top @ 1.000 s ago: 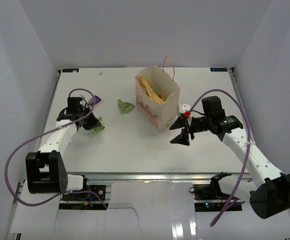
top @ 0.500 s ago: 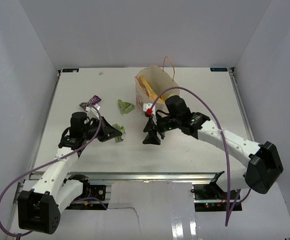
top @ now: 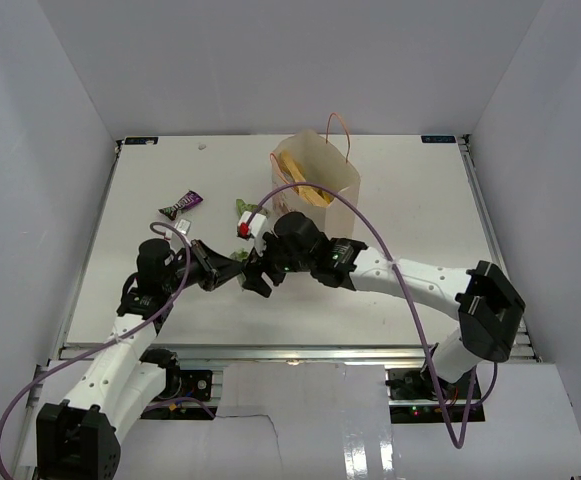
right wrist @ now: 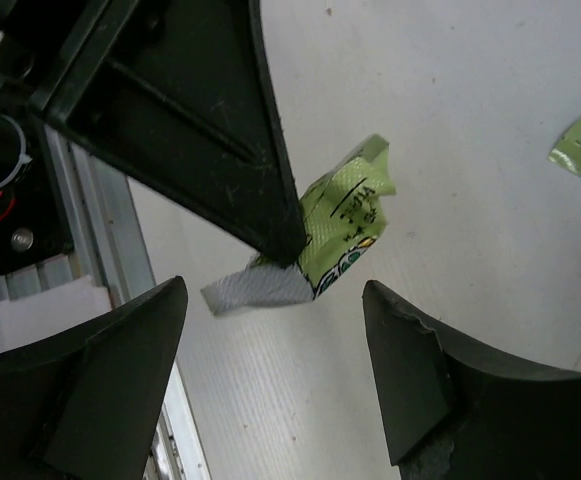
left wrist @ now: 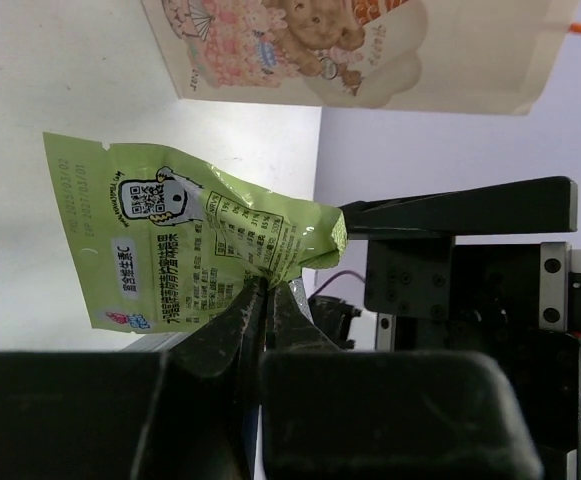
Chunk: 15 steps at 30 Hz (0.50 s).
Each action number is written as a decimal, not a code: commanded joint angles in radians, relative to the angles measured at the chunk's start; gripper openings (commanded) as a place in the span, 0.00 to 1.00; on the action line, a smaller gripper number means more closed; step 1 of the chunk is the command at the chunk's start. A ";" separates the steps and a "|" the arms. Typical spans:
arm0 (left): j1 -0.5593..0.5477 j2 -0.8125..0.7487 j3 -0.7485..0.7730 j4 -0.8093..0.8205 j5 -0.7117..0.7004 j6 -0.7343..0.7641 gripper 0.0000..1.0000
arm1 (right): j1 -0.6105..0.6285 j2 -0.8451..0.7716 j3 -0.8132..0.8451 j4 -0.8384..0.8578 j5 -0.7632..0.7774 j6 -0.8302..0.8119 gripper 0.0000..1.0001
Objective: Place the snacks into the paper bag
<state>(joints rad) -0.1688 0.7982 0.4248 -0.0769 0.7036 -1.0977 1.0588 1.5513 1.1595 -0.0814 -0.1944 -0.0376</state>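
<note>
Standing near the middle of the far edge of the white desk (top: 420, 180), the cream paper bag (top: 322, 200) is open at the top, with a thin orange-red string handle and reddish animal print on its side. A yellow crisp packet (top: 305, 186) lies inside it. Toward the near edge, left of the bag, the left gripper (top: 232, 268) is clamped tight on one crumpled corner of a green wrapper (left wrist: 190, 250) printed with black text and a QR code. The right gripper (top: 258, 277) is just beside it, jaws spread wide and holding nothing. A second green wrapper (top: 250, 211) lies just left of the bag, and a purple wrapper (top: 181, 205) lies nearer the left edge.
</note>
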 commanded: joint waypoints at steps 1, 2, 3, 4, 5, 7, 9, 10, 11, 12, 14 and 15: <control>-0.005 -0.030 -0.001 0.078 -0.027 -0.137 0.00 | 0.015 0.036 0.089 0.069 0.130 0.065 0.77; -0.005 -0.034 -0.003 0.100 -0.033 -0.152 0.00 | 0.017 0.052 0.098 0.069 0.147 0.070 0.77; -0.005 -0.037 -0.003 0.104 -0.039 -0.168 0.00 | 0.017 0.056 0.107 0.069 0.154 0.076 0.77; -0.006 -0.036 -0.007 0.109 -0.049 -0.200 0.00 | 0.017 0.062 0.127 0.069 0.164 0.085 0.76; -0.006 -0.037 -0.011 0.115 -0.052 -0.215 0.00 | 0.017 0.072 0.135 0.090 0.168 0.090 0.76; -0.005 -0.040 -0.020 0.141 -0.056 -0.264 0.00 | 0.018 0.082 0.160 0.101 0.185 0.102 0.74; -0.005 -0.050 -0.035 0.170 -0.064 -0.297 0.00 | 0.021 0.101 0.172 0.100 0.188 0.104 0.71; -0.005 -0.053 -0.040 0.180 -0.069 -0.312 0.00 | 0.021 0.104 0.178 0.098 0.188 0.104 0.70; -0.005 -0.054 -0.043 0.184 -0.076 -0.330 0.00 | 0.021 0.108 0.181 0.098 0.188 0.102 0.68; -0.006 -0.056 -0.041 0.193 -0.079 -0.337 0.00 | 0.021 0.108 0.183 0.100 0.190 0.102 0.66; -0.006 -0.054 -0.041 0.193 -0.085 -0.346 0.00 | 0.021 0.107 0.184 0.098 0.188 0.097 0.61; -0.006 -0.054 -0.041 0.195 -0.087 -0.347 0.00 | 0.021 0.107 0.183 0.098 0.187 0.096 0.59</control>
<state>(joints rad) -0.1673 0.7616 0.3901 0.0795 0.6079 -1.3956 1.0756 1.6524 1.2888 -0.0490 -0.0406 0.0490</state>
